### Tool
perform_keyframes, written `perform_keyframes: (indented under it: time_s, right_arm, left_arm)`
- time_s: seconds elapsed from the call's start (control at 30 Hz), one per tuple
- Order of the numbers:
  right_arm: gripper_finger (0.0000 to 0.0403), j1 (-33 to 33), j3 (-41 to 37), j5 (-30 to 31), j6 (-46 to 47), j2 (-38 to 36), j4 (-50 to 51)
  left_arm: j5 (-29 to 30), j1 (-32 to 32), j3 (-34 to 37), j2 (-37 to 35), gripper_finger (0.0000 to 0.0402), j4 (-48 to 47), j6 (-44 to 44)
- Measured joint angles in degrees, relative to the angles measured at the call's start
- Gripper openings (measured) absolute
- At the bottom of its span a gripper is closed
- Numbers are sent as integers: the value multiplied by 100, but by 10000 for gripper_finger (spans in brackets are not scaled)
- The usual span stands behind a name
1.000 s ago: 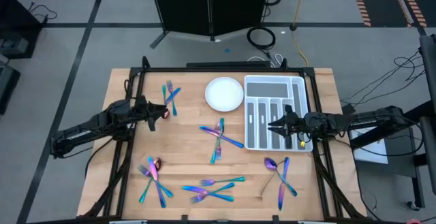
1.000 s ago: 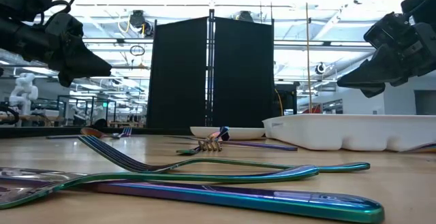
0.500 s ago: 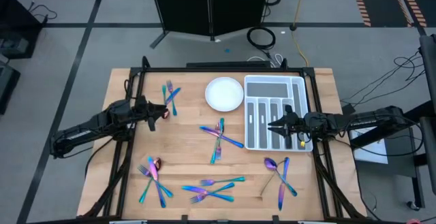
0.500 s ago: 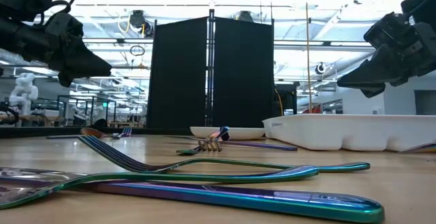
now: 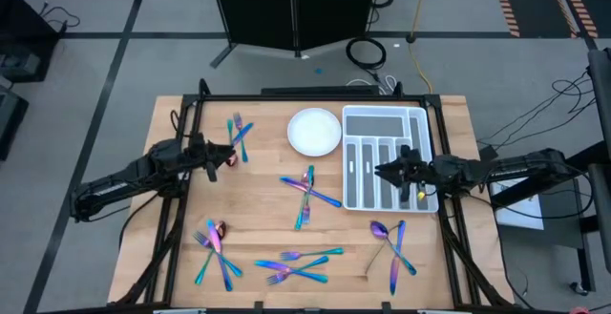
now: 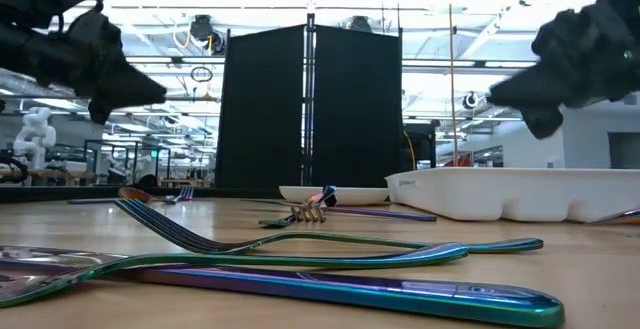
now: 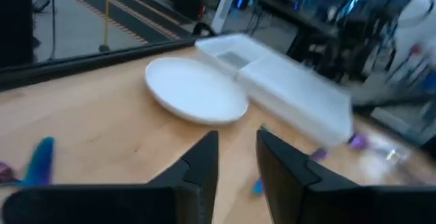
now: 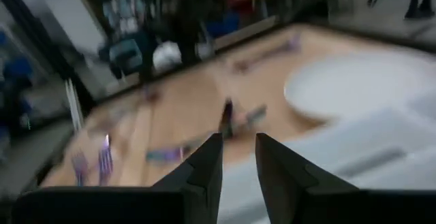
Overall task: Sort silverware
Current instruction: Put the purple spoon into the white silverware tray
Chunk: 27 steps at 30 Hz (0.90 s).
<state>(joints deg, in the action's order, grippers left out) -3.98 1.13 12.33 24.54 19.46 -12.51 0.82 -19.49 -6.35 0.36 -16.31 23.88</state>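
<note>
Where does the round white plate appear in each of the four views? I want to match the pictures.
High view: the round white plate lies near the table's far edge, just left of the white cutlery tray.
Low view: a thin white sliver at centre, far back, left of the tray.
Left wrist view: upper middle, beside the tray.
Right wrist view: blurred, at the right.
Shared landmark: the tray next to it.

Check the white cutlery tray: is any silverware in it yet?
Seemingly empty. In the high view the tray's visible slots are bare, though the right tool covers part of it. The silverware lies on the table.
</note>
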Motion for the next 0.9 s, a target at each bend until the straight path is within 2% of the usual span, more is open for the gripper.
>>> perform_keyframes:
  time_s: [0.2, 0.33, 0.5, 0.7, 0.9]
  right_arm:
    - [82, 1, 0, 125, 218, -1, -897]
    - [82, 1, 119, 121, 190, 8, -1027]
    - [82, 2, 834, 122, -559, 266, -706]
    - [82, 17, 2157, 557, -1394, 841, 305]
    - [82, 58, 3461, 580, -1692, 1498, 1079]
  left_arm:
    - [-26, 0, 0, 0, 99, 260, 1168]
    - [-112, 0, 7, 15, 99, 634, 1764]
    - [-364, 1, -63, 195, 99, 1626, 1761]
    - [-316, 0, -681, 917, 99, 1674, 1383]
    - [-171, 0, -1638, 2049, 99, 1666, 931]
